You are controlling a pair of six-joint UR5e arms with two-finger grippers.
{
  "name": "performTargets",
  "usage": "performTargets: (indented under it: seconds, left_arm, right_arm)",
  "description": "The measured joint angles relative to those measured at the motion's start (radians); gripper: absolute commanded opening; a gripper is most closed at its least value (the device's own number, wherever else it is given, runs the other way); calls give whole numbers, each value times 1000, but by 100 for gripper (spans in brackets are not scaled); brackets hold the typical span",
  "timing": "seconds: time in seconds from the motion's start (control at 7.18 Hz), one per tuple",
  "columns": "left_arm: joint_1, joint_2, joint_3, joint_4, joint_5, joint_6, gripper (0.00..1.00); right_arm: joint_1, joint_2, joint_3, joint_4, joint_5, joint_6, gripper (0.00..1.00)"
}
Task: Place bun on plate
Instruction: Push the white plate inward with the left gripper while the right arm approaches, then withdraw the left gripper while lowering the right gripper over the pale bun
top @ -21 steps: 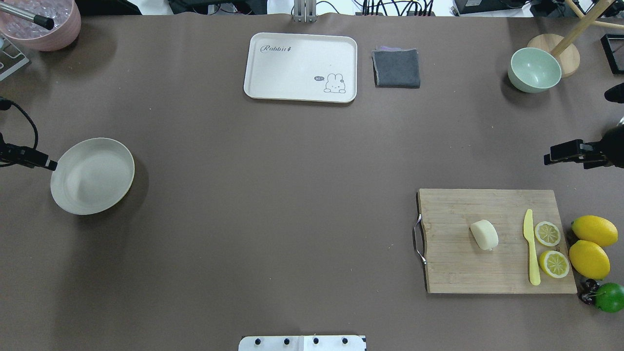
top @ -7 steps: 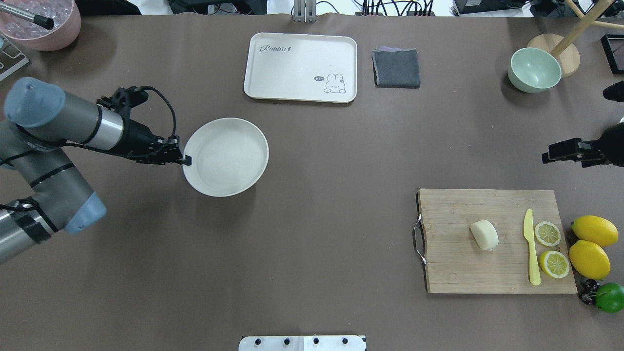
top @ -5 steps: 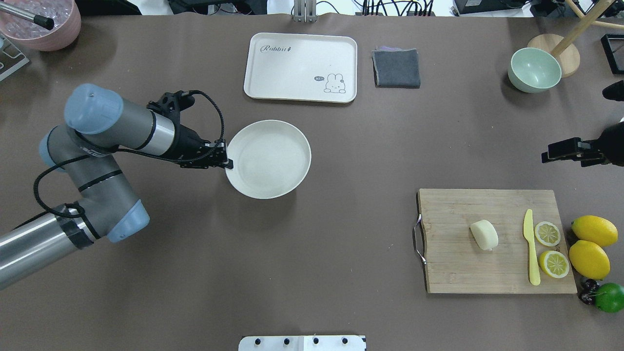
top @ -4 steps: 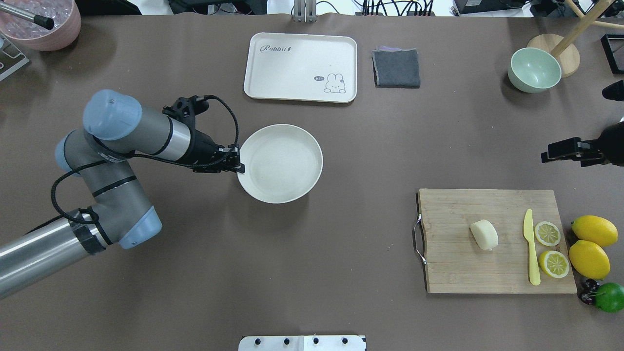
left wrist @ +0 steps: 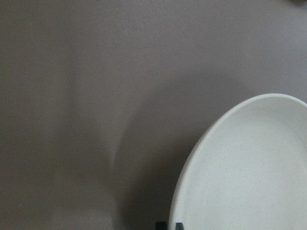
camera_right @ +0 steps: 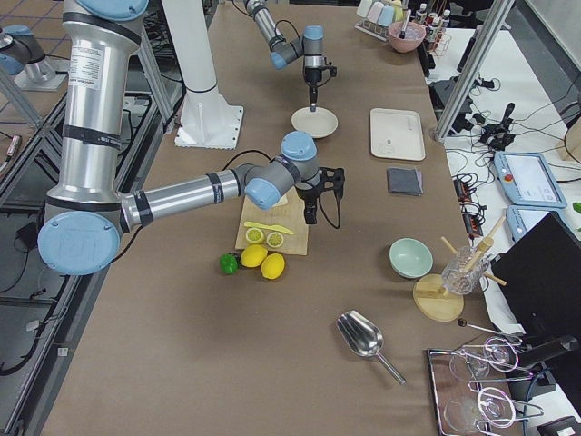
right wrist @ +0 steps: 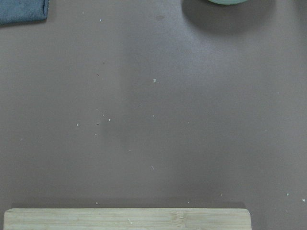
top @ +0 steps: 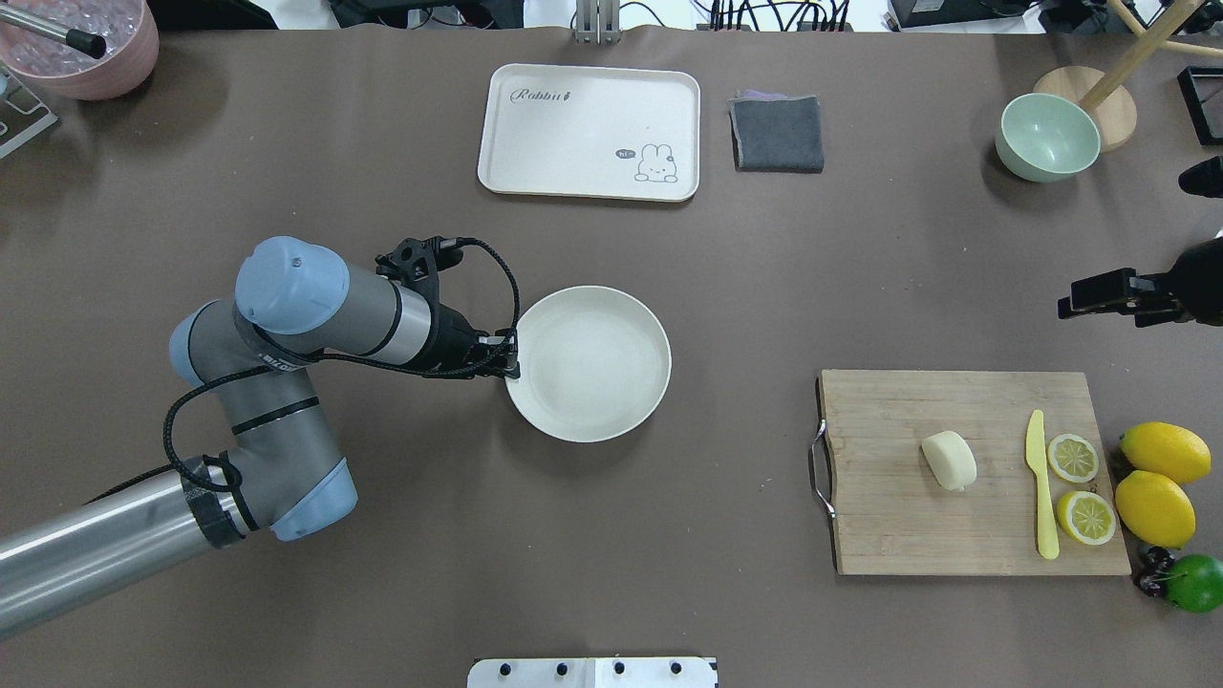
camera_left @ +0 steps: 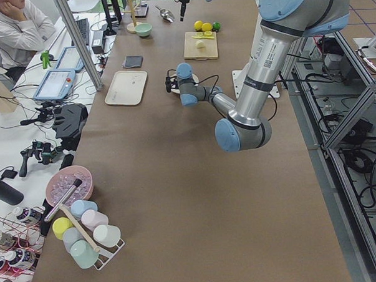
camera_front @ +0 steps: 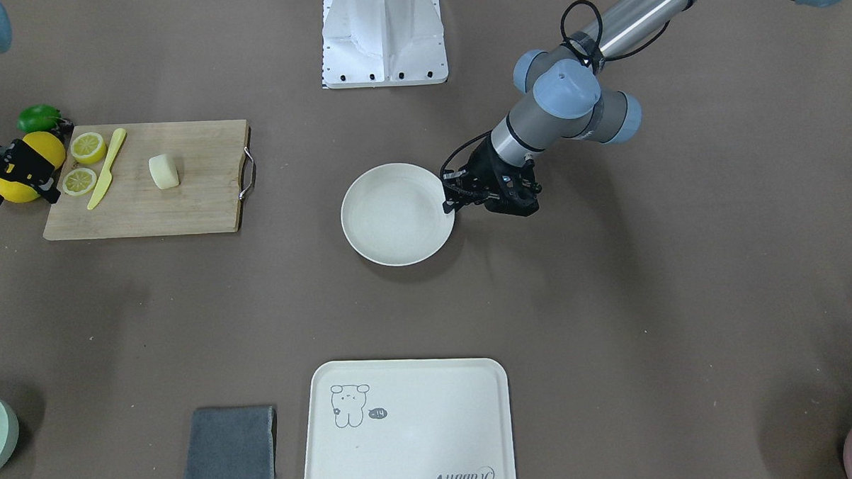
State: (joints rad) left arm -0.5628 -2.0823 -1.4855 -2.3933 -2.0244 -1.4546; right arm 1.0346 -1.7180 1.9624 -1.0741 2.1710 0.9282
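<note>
The round off-white plate (top: 588, 363) sits at the table's middle, also seen in the front view (camera_front: 397, 213). My left gripper (top: 511, 366) is shut on the plate's left rim; in the left wrist view its fingertips (left wrist: 168, 225) pinch the plate (left wrist: 249, 167) edge. The pale cream bun (top: 949, 461) lies on the wooden cutting board (top: 898, 535) at the right, far from the plate. My right gripper (camera_front: 19, 197) hovers beyond the board's far right corner, open and holding nothing.
A yellow knife (top: 1041, 487) and two lemon slices (top: 1073, 458) lie on the board, whole lemons (top: 1164, 452) and a lime (top: 1194, 583) beside it. The rabbit tray (top: 590, 132), grey cloth (top: 778, 133) and green bowl (top: 1047, 137) line the far side.
My left arm has carried the plate from the table's left edge rightward to the middle, then slightly nearer the robot. The right gripper and the bun have stayed put.
</note>
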Motion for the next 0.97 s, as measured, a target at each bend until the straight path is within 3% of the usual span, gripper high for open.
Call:
performTargets:
  seconds: [0.42,0.7,0.97]
  left_arm:
    - [-44,21,-91,74,-17,19,97]
    - [-191,49,-232,329,-134,160,97]
    - [-384,61,-345,662,-222,429,98]
  right_arm:
    - [-87,9,26,-1,-39,106,100]
    - [-201,17,51,-4,-116,221,100]
    - [-339,17,66,-6,-232,287,100]
